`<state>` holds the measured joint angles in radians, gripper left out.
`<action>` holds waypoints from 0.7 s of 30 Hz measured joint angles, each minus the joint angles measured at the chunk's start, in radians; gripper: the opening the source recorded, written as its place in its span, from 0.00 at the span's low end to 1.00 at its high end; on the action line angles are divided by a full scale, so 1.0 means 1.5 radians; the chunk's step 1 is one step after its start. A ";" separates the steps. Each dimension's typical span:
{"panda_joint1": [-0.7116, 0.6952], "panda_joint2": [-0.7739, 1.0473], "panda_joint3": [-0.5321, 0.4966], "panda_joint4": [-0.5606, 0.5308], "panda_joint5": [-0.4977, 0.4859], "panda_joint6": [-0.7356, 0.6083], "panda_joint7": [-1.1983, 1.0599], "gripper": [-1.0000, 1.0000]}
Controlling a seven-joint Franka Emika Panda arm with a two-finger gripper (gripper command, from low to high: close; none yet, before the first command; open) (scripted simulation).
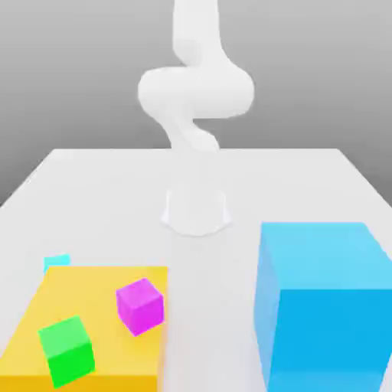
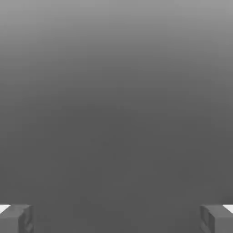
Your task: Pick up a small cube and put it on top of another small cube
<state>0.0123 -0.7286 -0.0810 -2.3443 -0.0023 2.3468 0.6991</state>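
Observation:
A small cyan cube (image 1: 57,262) rests on the white table (image 1: 115,191) at the exterior view's left, its lower part hidden behind a flat yellow slab (image 1: 92,295). On that slab sit a magenta cube (image 1: 140,306) and a green cube (image 1: 67,351), both larger than the cyan one. In the hand view my gripper (image 2: 116,218) is open: its two grey fingertips (image 2: 16,218) stand far apart, with plain grey background between them. The white arm (image 1: 195,92) rises from its base (image 1: 196,208) at the table's middle and bends upward.
A huge blue cube (image 1: 325,306) stands at the front on the exterior view's right, taller than everything else on the table. The yellow slab fills the front on the exterior view's left.

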 joint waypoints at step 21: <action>0.011 0.403 -0.418 -0.248 0.053 0.262 -0.613 0.50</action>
<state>0.0290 -0.1246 -0.7076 -2.7168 0.0770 2.7399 -0.2201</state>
